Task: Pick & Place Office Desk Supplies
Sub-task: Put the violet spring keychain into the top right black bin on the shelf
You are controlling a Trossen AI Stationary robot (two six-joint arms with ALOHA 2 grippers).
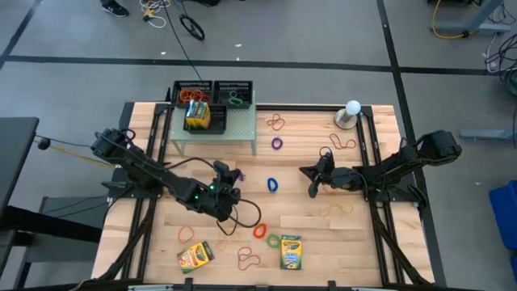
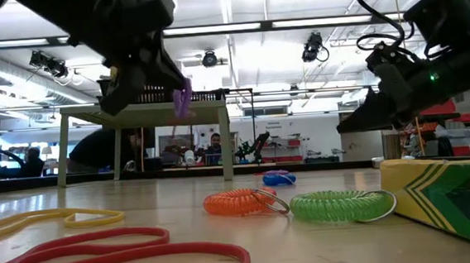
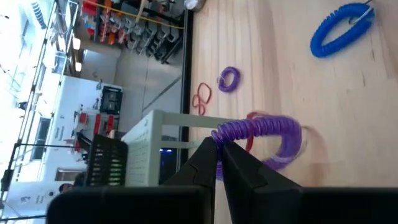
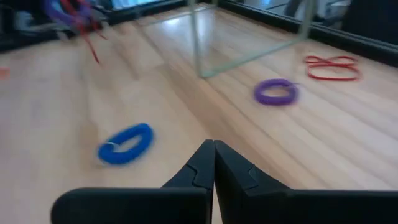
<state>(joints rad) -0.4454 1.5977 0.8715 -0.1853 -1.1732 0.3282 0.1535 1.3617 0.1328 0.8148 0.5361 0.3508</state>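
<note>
The left gripper (image 3: 219, 163) pinches a springy purple coil (image 3: 261, 134) above the slatted wooden worktop (image 1: 323, 234). Right gripper (image 4: 213, 163), centre-right, is clenched empty.

Crayon box (image 2: 451, 203) cut by low view's edge. Tray (image 1: 192, 91) contents too small to tell (orange tangle). Purple coil (image 3: 261, 140) partly hidden behind left gripper (image 3: 217, 163) fingers.

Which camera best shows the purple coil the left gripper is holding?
Left wrist view: the purple coil fills the middle, pinched in the left gripper. Low view shows it dangling, small. High view shows only a speck; right wrist view a blur.
</note>
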